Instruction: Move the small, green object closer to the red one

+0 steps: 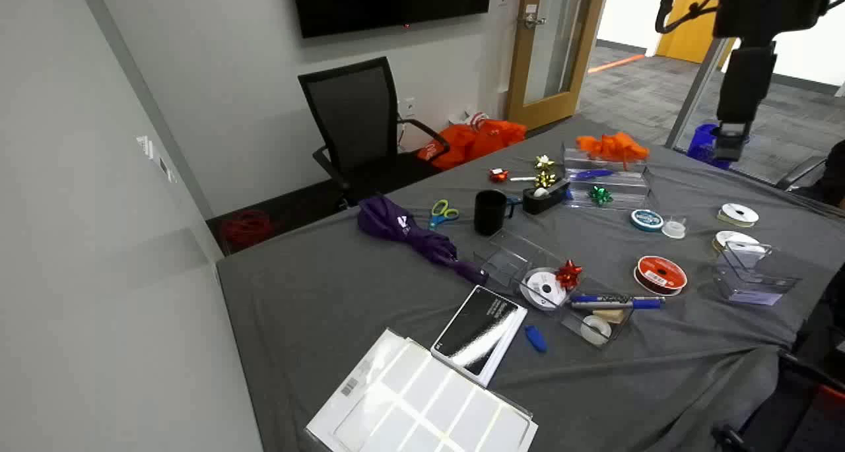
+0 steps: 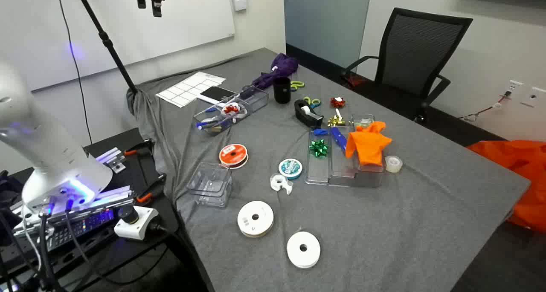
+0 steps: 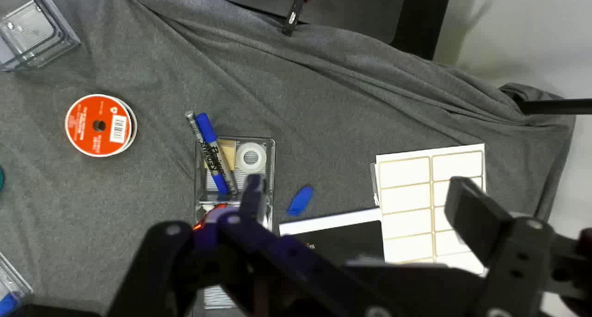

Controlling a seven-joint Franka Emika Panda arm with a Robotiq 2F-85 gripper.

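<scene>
The small green object is a shiny green bow [image 1: 601,195] in a compartment of a clear tray [image 2: 318,172]; it also shows in an exterior view [image 2: 318,148]. It is out of the wrist view. One red bow [image 1: 568,275] lies on a white spool in another clear tray; it also shows in an exterior view [image 2: 231,109]. A second red bow [image 1: 498,175] lies near gold bows [image 1: 544,175], also in an exterior view [image 2: 337,102]. My gripper [image 3: 357,189] is open and empty, high above the table, and shows in both exterior views [image 1: 729,145] [image 2: 149,8].
A red-orange ribbon spool [image 2: 233,155] lies between the trays. A black mug [image 1: 489,212], tape dispenser [image 1: 545,196], purple umbrella [image 1: 422,239], scissors [image 1: 443,213], orange cloth [image 2: 368,143], white spools [image 2: 255,218] and clear box [image 2: 210,184] stand around. Markers [image 3: 215,155] lie across the near tray.
</scene>
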